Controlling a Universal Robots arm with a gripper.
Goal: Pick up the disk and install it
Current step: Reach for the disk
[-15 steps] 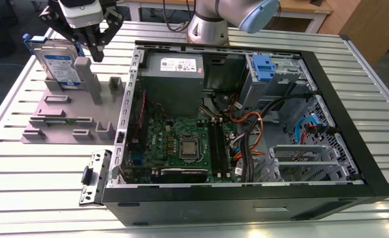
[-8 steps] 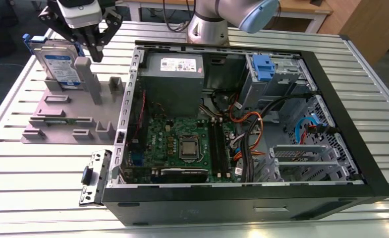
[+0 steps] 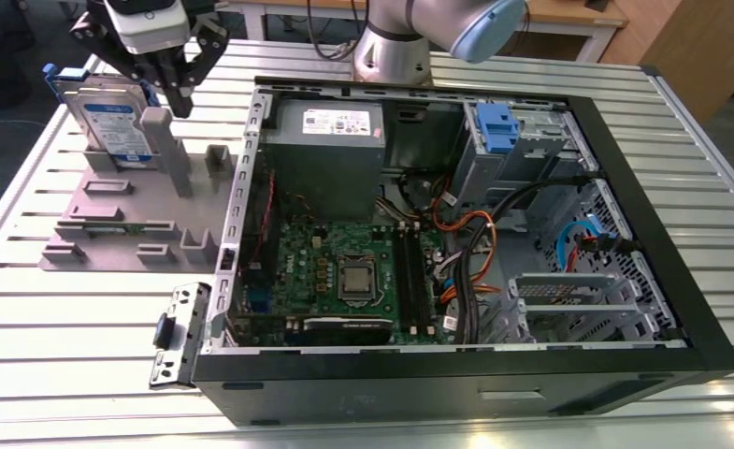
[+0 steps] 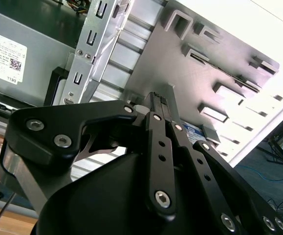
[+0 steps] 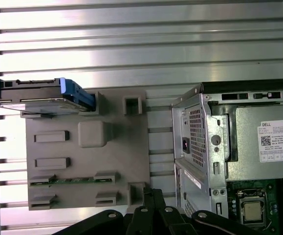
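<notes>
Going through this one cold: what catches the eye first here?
The open computer case dominates, its boards and cables exposed, on a slatted metal table. At the exterior view's left, the disk stands upright in a grey fixture, with the hand hovering close by its upper edge.

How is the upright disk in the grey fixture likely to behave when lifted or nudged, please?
The disk looks a rigid metal slab, so it probably won't flex and may feel heavy for its size. Standing on edge in the grey fixture, it could tip under a sideways push. Its blue plastic bracket is likely the weaker part.
</notes>
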